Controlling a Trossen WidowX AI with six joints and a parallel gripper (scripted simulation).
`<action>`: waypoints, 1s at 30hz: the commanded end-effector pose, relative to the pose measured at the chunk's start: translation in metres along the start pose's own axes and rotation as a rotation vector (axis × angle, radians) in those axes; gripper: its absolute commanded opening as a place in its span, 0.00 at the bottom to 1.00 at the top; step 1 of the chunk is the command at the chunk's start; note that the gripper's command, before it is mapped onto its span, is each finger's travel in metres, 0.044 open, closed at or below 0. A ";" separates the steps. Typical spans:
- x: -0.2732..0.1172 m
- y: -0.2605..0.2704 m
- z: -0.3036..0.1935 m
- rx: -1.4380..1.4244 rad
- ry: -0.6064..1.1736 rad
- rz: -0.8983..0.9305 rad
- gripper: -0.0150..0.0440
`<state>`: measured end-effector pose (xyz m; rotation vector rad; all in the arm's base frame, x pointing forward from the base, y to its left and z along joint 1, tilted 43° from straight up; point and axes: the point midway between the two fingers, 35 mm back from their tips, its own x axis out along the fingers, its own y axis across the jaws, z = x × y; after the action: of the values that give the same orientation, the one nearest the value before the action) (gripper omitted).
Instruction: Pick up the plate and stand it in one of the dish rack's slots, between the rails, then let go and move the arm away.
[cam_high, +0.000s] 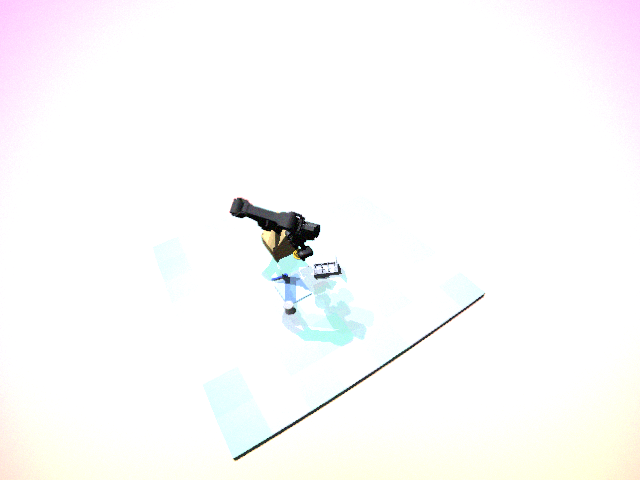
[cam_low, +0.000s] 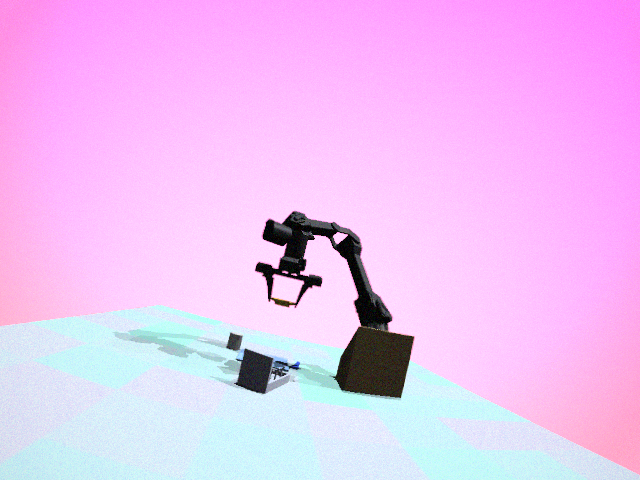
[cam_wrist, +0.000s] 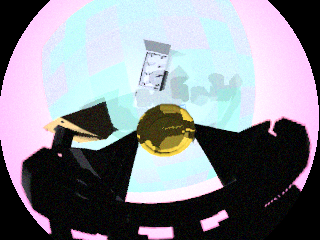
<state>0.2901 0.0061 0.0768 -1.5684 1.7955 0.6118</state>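
A yellow round plate (cam_low: 282, 302) (cam_wrist: 166, 130) is held between the two fingertips, high above the floor. My gripper (cam_low: 282, 302) (cam_wrist: 166, 130) is shut on it across its width. In the top view only a bit of the plate (cam_high: 296, 254) shows beside the black hand. The plate looks about level in the exterior view. The dish rack (cam_high: 326, 269) (cam_low: 255, 372) (cam_wrist: 154, 70) stands on the floor, a small grey-white box with thin rails and one tall end wall. In the wrist view it lies above the plate, apart from it.
A dark cylinder with a white top (cam_high: 289, 308) (cam_low: 234, 341) stands on the far side of a blue mat (cam_high: 290, 291). A small blue object (cam_high: 279, 278) (cam_low: 295, 365) lies at the mat's edge. The arm's brown base block (cam_low: 375, 362) (cam_wrist: 90, 122) stands near the rack.
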 end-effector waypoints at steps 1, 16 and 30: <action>0.000 0.007 0.006 -0.161 -0.005 -0.001 0.25; 0.001 0.029 0.019 -0.681 -0.002 0.000 0.25; 0.004 0.050 0.029 -1.166 0.003 0.004 0.25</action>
<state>0.2513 0.0295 0.0539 -2.1716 1.5279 1.7217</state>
